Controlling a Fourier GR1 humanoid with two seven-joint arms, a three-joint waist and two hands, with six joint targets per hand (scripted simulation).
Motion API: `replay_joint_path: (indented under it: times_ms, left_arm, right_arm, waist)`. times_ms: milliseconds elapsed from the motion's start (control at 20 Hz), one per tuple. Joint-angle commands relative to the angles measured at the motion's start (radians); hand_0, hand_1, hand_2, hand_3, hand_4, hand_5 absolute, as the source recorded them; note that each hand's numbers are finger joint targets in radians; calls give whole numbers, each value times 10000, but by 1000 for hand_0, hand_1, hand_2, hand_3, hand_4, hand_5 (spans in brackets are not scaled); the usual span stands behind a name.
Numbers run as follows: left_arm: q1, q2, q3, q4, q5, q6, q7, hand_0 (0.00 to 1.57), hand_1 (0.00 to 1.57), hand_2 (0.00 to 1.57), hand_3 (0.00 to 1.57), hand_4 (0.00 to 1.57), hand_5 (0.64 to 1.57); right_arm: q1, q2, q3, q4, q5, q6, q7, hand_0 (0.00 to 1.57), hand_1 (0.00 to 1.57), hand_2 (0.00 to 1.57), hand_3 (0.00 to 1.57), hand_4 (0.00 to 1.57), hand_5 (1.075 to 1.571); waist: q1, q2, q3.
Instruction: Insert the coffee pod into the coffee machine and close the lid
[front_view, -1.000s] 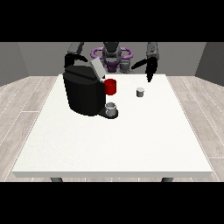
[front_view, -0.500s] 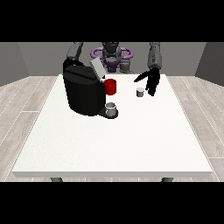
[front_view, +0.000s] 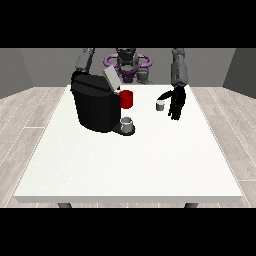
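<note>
While the coffee pod (front_view: 160, 105) stands upright on the desk (front_view: 150, 160), right of the coffee machine (front_view: 97, 105), the hand at the view's right (front_view: 176, 104) is held just beside it, fingers spread downward.

The setting reads as a plain test room rather than a lived-in kitchen — a large white table (front_view: 130, 165) stands on a floor of pale wood-look planks (front_view: 30, 125), with bare grey walls (front_view: 30, 70) behind it. On the table's far part sits a black coffee machine (front_view: 95, 107), the one domestic thing here, and just behind the table stands a humanoid robot (front_view: 127, 62) — a lab-like arrangement around a kitchen appliance.
</note>
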Motion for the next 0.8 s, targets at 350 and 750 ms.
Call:
replay_joint_path:
  times_ms: [350,750]
  left_arm:
    - [-878,-162,-136,1821,-882,24,-409,0,0,371,0,0,1571]
    - [-1038,-150,-192,2061,-1301,266,-976,695,695,866,785,0,1571]
  right_arm:
    - [-877,30,-340,653,-13,-394,94,0,0,0,0,410,1571]
    - [-915,245,-253,741,62,-589,-61,0,0,0,0,402,1571]
  waist:
    - [92,358,-1]
    - [35,389,-1]
